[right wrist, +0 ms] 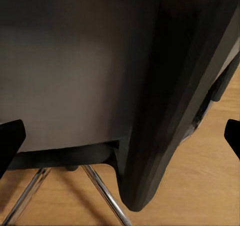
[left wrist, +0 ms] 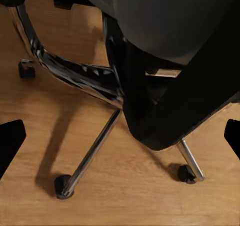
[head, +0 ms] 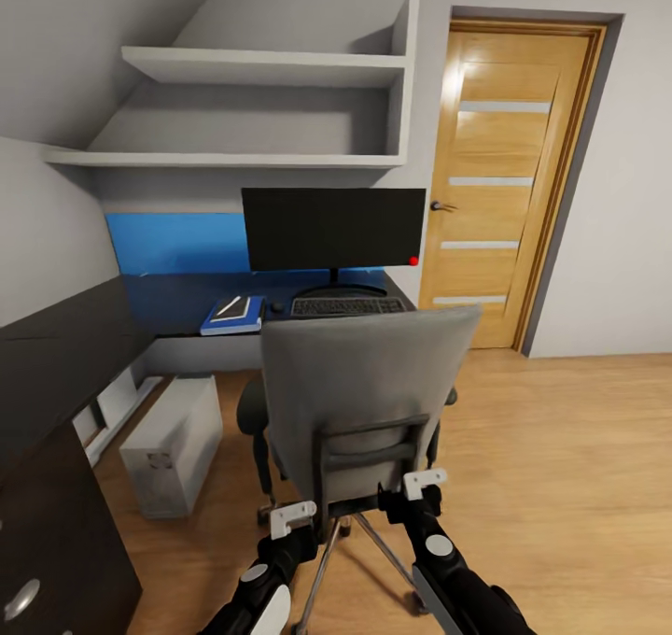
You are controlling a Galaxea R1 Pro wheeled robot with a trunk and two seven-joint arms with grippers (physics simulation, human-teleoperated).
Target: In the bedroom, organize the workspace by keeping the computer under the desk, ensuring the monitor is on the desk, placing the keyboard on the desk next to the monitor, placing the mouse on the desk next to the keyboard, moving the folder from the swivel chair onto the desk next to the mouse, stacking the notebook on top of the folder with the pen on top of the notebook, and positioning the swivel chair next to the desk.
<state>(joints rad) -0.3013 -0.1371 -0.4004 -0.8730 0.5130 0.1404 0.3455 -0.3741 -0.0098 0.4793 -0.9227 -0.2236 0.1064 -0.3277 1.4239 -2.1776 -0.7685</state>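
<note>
From the head camera, my grey upholstered swivel chair with black frame and chrome star base (head: 359,411) stands with its back to me, between my two arms and the glossy black L-shaped table (head: 177,303). The left gripper (head: 292,518) and right gripper (head: 425,482) sit low behind the backrest, the right one closer to the frame; the chair lies straight ahead of both, the table beyond it. I cannot tell here whether either touches the chair.

On the left wrist camera, the chair's black frame and chrome legs (left wrist: 85,81) fill the space ahead, and that gripper's dark fingers (left wrist: 10,141) stand spread, holding nothing.

On the right wrist camera, the grey backrest and black spine (right wrist: 160,111) loom just ahead; its fingers (right wrist: 10,138) are spread too, pinching nothing. I judge a forward push suits
</note>
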